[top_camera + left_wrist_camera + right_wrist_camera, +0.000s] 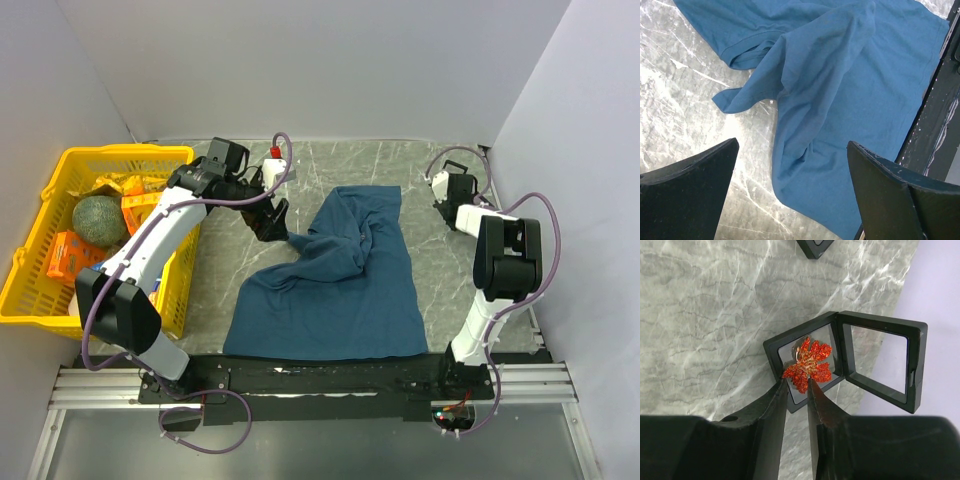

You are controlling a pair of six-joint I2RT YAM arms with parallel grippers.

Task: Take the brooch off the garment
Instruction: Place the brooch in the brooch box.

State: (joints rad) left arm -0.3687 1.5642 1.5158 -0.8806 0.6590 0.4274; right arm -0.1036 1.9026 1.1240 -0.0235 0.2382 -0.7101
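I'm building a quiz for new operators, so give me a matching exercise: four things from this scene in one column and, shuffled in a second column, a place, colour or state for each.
Things
1. brooch
2. garment
3. left gripper
4. basket

Descriptions
A. yellow, standing at the far left
B. jaws wide open, nothing between them
C. lying in an open black case
D. rumpled blue cloth on the table

Pairs: 1-C; 2-D; 3-B; 4-A
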